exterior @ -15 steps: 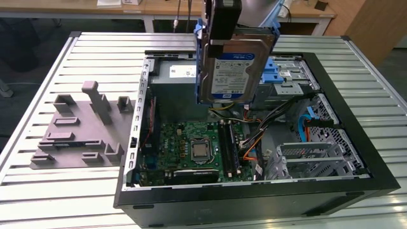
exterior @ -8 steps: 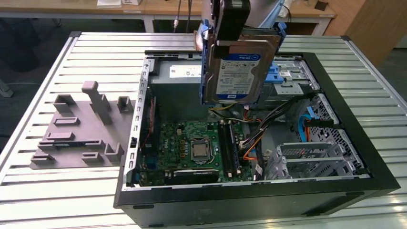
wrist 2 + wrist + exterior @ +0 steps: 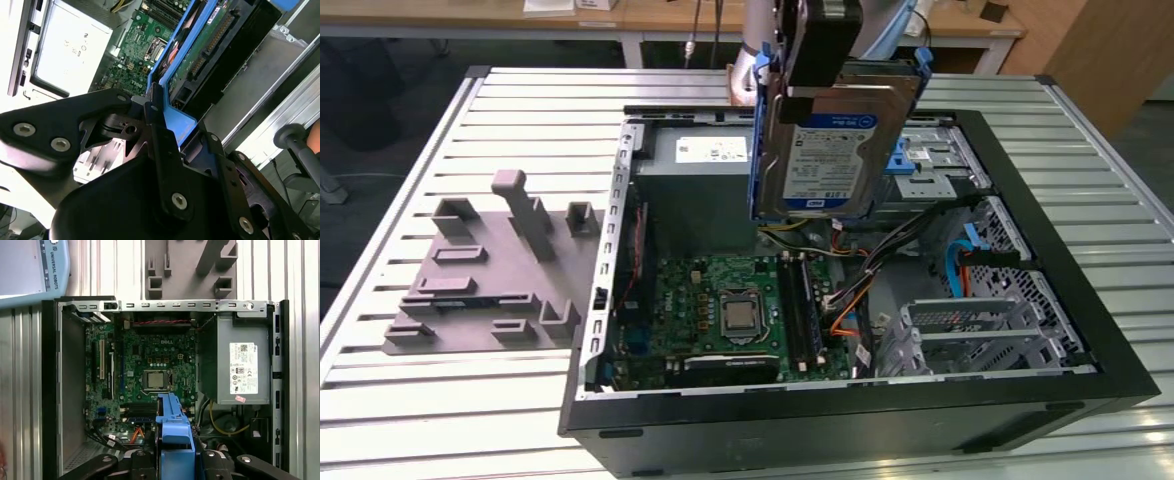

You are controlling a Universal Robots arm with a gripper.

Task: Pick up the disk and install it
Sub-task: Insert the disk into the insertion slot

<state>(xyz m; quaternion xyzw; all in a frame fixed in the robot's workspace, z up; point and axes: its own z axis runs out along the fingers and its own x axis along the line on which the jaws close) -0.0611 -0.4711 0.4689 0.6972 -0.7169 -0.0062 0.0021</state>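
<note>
gripper clamps disk, top hidden

Slatted metal table; pale wooden desks behind; dark floor.

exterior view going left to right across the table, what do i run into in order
grey fixture plate → grey power supply box → disk, held upright → silver drive cage

I see the disk, silver with blue rails and its label showing, hanging upright, clamped beneath my gripper.
</note>
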